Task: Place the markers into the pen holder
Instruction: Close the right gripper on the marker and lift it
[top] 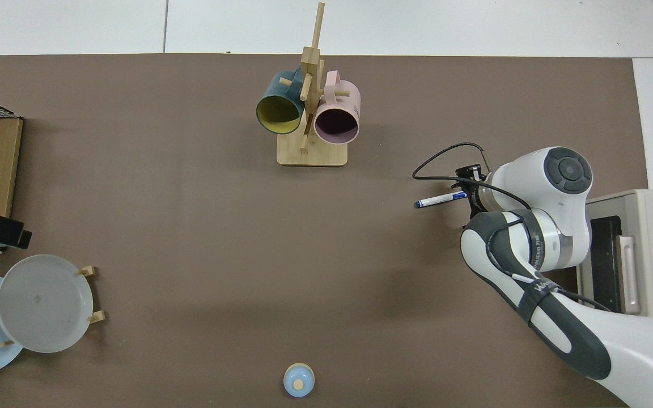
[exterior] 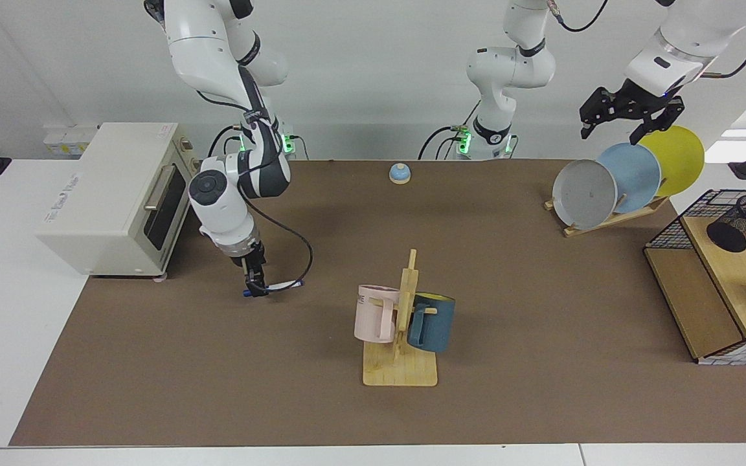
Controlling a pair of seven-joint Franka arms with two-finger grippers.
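Right gripper [exterior: 257, 289] down over marker [exterior: 282, 286], grip unclear, open mat around, left gripper [exterior: 627, 121] spread above plates [exterior: 632, 175]

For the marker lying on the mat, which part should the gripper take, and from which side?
Best the barrel near its blue-capped end, from straight above, fingers across its width. The marker lies flat on the brown mat with nothing beside it, so only a top-down pinch fits. The right gripper is at that end; the left gripper waits above the plate rack.
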